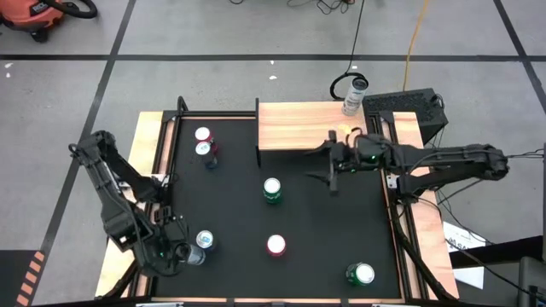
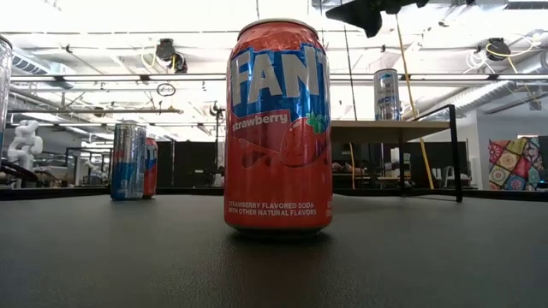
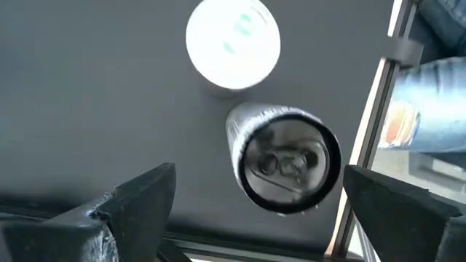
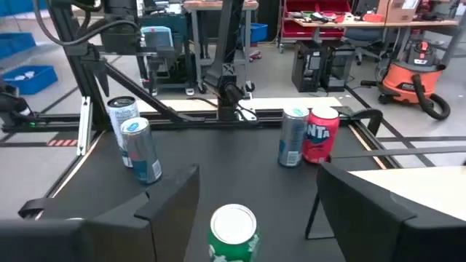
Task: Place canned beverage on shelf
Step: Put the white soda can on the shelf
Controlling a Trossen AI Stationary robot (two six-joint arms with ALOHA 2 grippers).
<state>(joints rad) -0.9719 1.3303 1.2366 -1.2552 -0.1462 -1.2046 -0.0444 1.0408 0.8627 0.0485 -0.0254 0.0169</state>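
Right gripper [image 1: 331, 164]: fingers spread, holding nothing, just off the front edge of the shelf
Shelf: light wood-grain plank top [image 1: 299, 125] on thin black legs, one silver can [image 1: 353, 95] standing at its far right corner
Green can [image 1: 272, 190]: upright on the black table [image 1: 324, 230], near the right gripper
Left gripper [image 3: 255, 211]: fingers wide apart around a silver can [image 3: 287, 161], not touching it

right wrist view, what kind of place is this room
Likely a workshop or robotics lab: an orange shop vacuum on the floor, workbenches with red bins, and blue crates at the side.
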